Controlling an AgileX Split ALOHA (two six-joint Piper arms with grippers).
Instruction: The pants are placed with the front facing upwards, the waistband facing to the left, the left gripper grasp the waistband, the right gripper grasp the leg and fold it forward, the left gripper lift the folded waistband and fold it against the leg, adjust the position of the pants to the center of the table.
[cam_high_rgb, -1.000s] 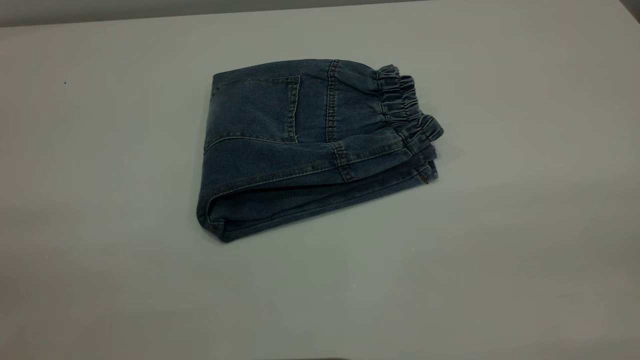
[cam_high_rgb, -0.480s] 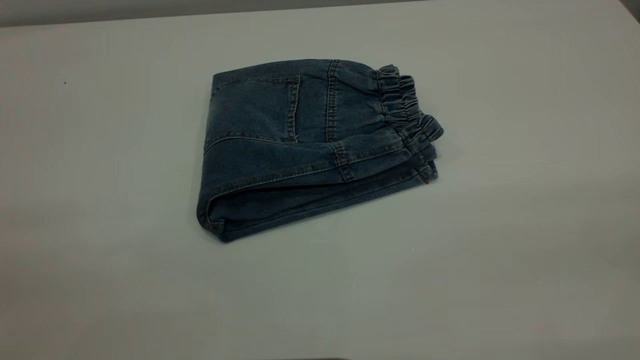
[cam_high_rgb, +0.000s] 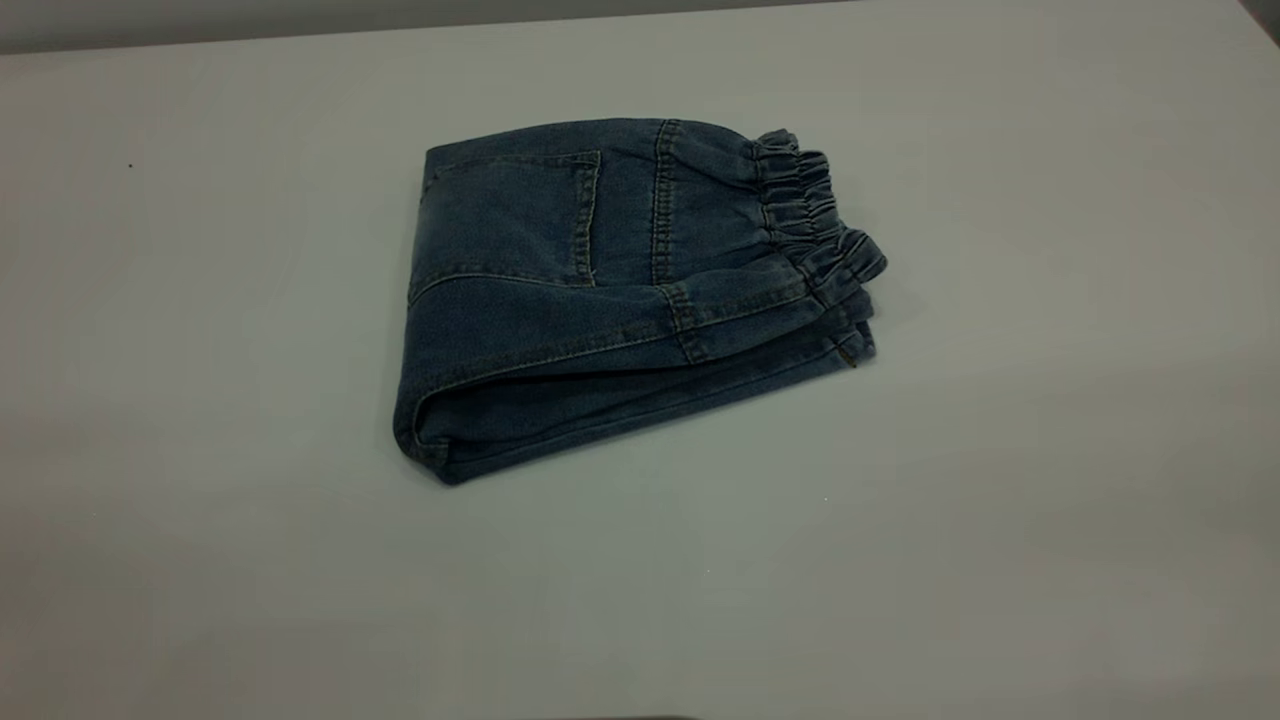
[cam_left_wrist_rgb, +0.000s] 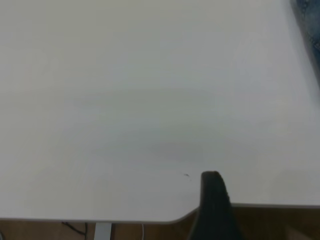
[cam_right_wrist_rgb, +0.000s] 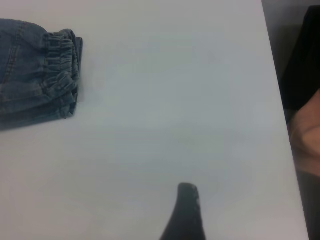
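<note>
The pants (cam_high_rgb: 620, 290) lay folded into a compact bundle near the middle of the desk (cam_high_rgb: 1050, 480), a touch toward twelve o'clock in the outside view. The waistband (cam_high_rgb: 815, 225) sat at the three o'clock end of the bundle, its ruffled edge stacked over the leg hems beneath, and the rounded fold ran along the nine o'clock side. A back pocket faced up. That layering looked like the waistband half had been laid over the legs, so I judged both folds finished and the bundle parked about where the task wanted it.

No arm reached into the outside view at all. The left hand (cam_left_wrist_rgb: 216, 205) showed only one dark finger tip at the desk's edge, with a sliver of denim far off at the corner of its camera; whether it was released or clenched, I could not tell. The right hand (cam_right_wrist_rgb: 186, 212) was the same story: one finger tip over bare desk, the waistband end of the pants well apart from it, grip state not visible. Both hung clear, presumably to leave the bundle undisturbed.

At the desk's right side in the right wrist view, part of a person (cam_right_wrist_rgb: 305, 132) showed.
</note>
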